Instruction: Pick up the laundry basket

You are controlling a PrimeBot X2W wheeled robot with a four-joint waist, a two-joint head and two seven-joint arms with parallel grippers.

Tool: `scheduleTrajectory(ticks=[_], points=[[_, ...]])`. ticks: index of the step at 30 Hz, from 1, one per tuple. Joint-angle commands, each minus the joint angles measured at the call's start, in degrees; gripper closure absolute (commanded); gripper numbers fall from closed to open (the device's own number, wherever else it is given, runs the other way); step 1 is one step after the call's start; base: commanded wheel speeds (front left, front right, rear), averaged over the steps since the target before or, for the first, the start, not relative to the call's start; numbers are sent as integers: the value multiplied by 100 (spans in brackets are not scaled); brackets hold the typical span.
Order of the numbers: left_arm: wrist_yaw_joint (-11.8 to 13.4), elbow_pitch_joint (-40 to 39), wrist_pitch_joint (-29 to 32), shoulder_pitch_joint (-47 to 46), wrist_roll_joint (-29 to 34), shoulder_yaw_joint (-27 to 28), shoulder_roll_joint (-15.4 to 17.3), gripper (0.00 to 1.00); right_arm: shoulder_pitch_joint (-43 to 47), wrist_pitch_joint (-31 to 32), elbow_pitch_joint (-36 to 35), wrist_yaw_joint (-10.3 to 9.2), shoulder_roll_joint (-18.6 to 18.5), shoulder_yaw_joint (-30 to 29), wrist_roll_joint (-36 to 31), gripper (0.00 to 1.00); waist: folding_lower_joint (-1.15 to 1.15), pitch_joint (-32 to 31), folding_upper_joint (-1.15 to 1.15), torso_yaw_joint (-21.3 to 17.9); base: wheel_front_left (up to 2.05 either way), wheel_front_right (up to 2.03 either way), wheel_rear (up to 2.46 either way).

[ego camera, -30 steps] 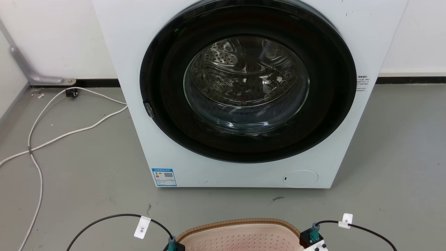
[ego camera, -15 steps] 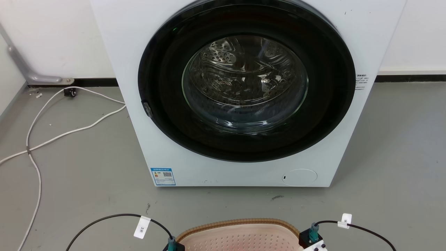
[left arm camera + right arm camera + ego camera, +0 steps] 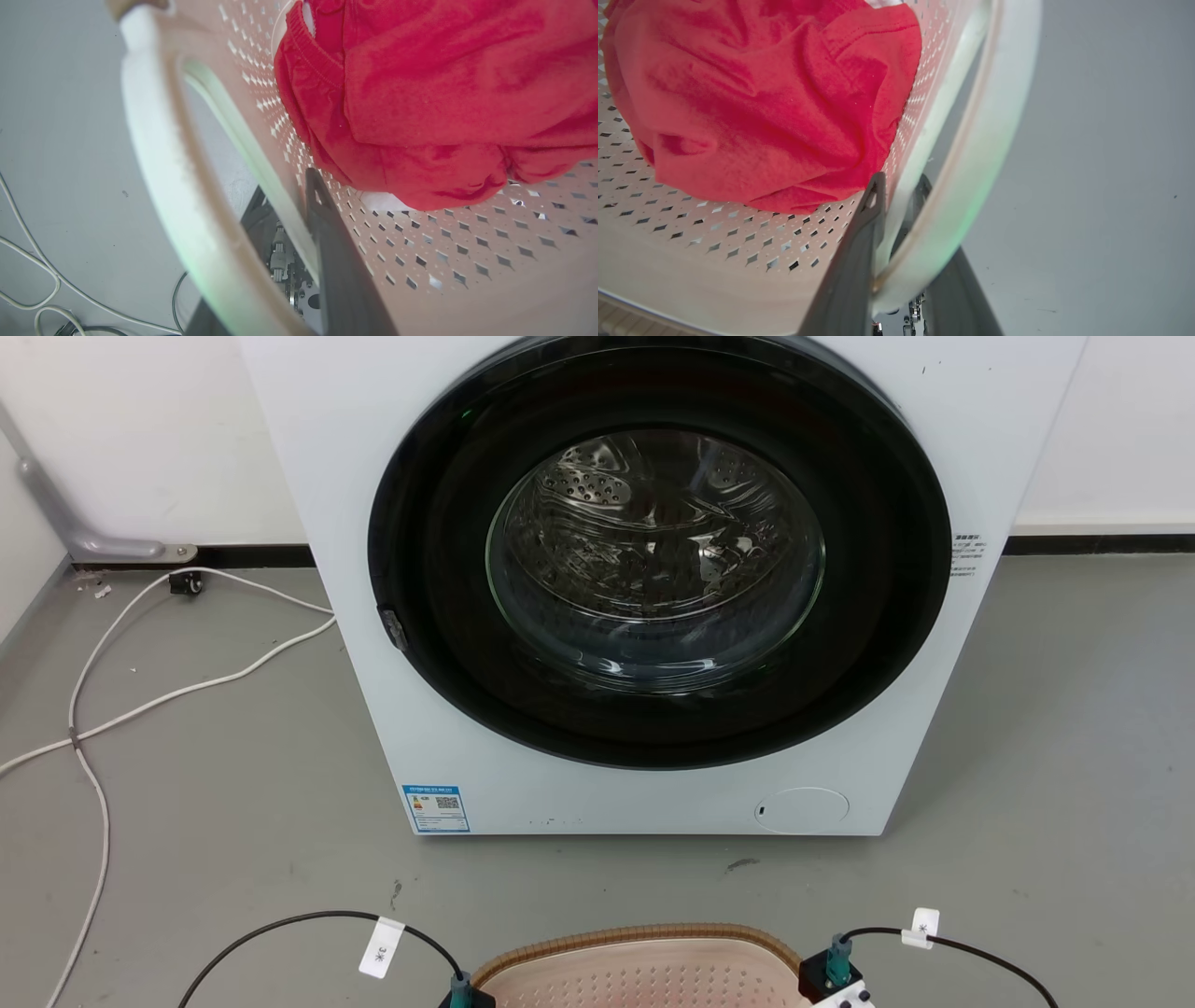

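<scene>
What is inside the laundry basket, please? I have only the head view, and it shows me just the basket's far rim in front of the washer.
Observer: A crumpled red garment lies in the laundry basket, against its perforated surface.
Operator: Thank you. Where is the left gripper?
Observer: The left gripper straddles the wall strip beside the white side handle, with one finger inside the basket and one through the handle opening.
Operator: And the right gripper?
Observer: The right gripper sits at the opposite handle the same way and appears closed on the wall.
</scene>
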Motion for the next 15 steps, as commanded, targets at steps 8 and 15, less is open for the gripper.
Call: scheduleTrajectory(ticks=[8,15], points=[[-80,-113,6,76,106,-62,-74,100,-14,-19,-80,67,71,31,-79,100,0,-24,0,12,0,0,0],[-80,-137,11,78,108,-62,-70,100,-19,3,-109,67,68,31,-92,100,0,-33,0,29,0,0,0]])
